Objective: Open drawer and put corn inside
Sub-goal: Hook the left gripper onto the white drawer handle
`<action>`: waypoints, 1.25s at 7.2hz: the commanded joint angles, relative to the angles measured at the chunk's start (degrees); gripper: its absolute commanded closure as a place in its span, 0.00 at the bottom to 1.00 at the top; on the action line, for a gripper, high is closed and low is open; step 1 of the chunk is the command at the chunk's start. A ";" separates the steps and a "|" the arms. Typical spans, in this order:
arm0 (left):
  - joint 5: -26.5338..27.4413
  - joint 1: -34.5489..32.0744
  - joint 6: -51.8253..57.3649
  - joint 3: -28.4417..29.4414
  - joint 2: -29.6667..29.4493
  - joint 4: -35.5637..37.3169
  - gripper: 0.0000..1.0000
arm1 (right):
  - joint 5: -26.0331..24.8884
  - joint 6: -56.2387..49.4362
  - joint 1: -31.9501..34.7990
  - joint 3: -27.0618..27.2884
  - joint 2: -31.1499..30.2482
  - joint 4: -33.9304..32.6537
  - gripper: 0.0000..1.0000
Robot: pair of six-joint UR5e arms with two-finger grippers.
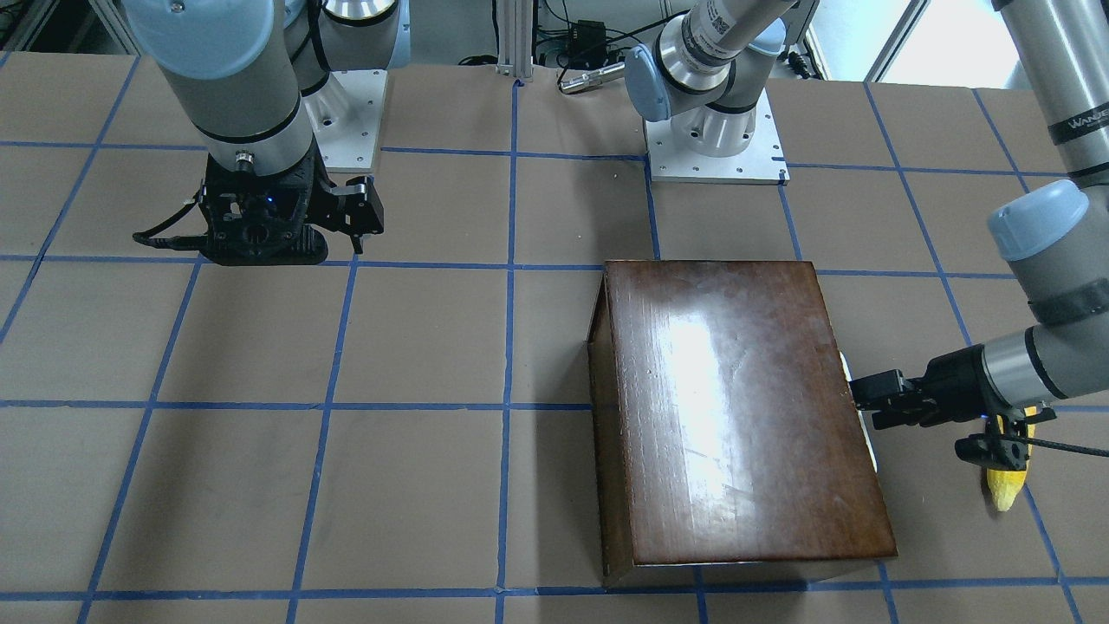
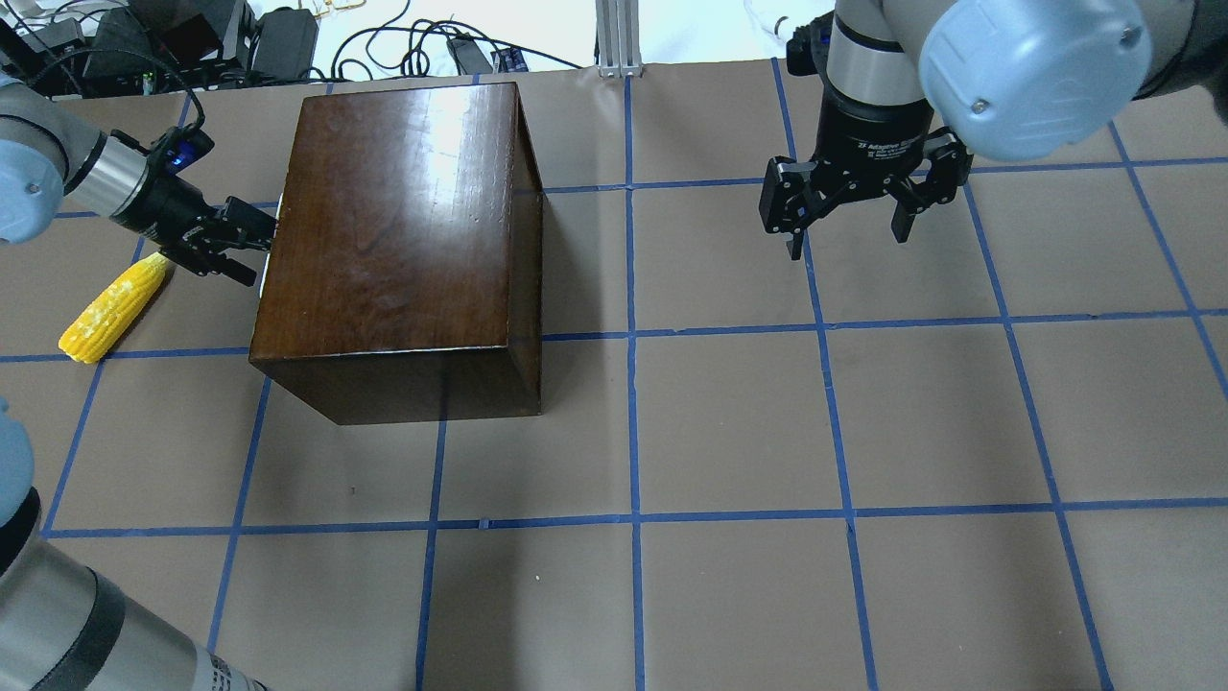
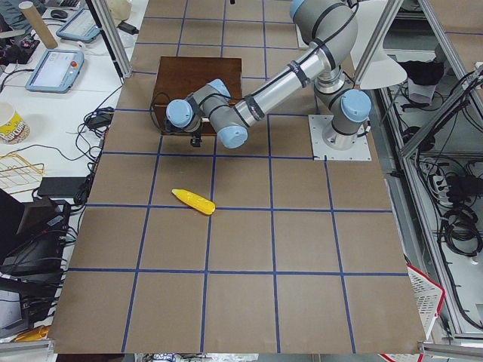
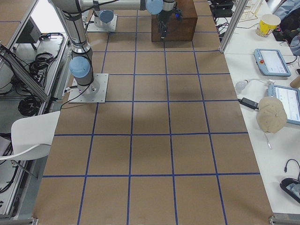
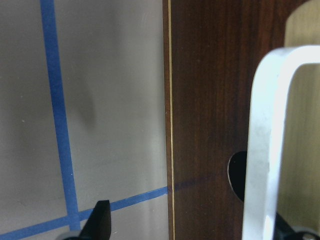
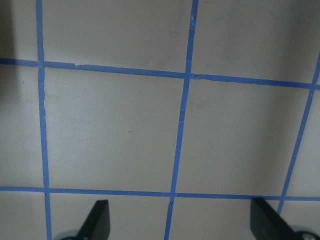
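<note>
We have the left gripper [image 2: 257, 251] at the dark brown scuffed front panel of the drawer [image 5: 215, 100]. Its 2 fingers are spread wide: 1 finger [image 5: 98, 225] is out to the side and the pale bow-shaped handle [image 5: 262, 150] sits close to the other, with nothing clamped. The drawer looks shut inside the glossy dark brown wooden box [image 2: 403, 211]. The box stands near the long edge opposite the robot, its front facing the left end of the brown paper tabletop [image 2: 729, 422].

The yellow husked corn cob [image 2: 110, 307] lies flat just beside that gripper's wrist, between the drawer front and the left end. We judge it light, stiff and bumpy but prone to roll, so it is best pinched across its thick middle. The handle is the only hold on the drawer, and a crooked pull may drag the whole box. The tray slides out toward the cob, so room there is tight, though bare table lies beyond.

The right gripper [image 2: 848, 240] hangs wide open over bare table, well apart.
</note>
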 commanded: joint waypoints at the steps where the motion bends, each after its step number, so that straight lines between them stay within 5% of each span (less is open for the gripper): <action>1: 0.15 0.07 0.14 0.28 -0.09 0.37 0.00 | 0.00 -0.09 0.00 0.00 0.00 0.00 0.00; 9: 6.03 2.95 3.03 1.60 -0.36 1.25 0.00 | 0.00 0.00 0.00 0.00 0.00 0.00 0.00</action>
